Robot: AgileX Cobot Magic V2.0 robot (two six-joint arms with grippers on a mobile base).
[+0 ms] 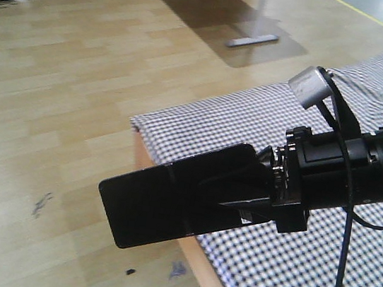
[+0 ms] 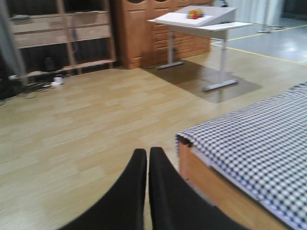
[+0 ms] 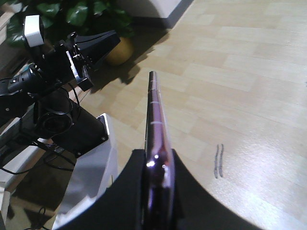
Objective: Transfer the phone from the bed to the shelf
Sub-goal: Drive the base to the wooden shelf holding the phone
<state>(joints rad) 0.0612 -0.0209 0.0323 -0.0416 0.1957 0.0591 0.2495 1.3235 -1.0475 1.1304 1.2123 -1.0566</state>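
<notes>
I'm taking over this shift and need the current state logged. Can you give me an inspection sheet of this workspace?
Surface: bed with checked sheet, slightly wrinkled.
Job's things: phone in the air past the bed corner, above the floor; shelf across the room.
Clutter: scuff marks on floor.
Tools: right tool shut on phone; left tool shut, empty.
Cables: black cable hanging by right arm; tangle on floor near shelf.
Surroundings: white desk, potted plant.
</notes>
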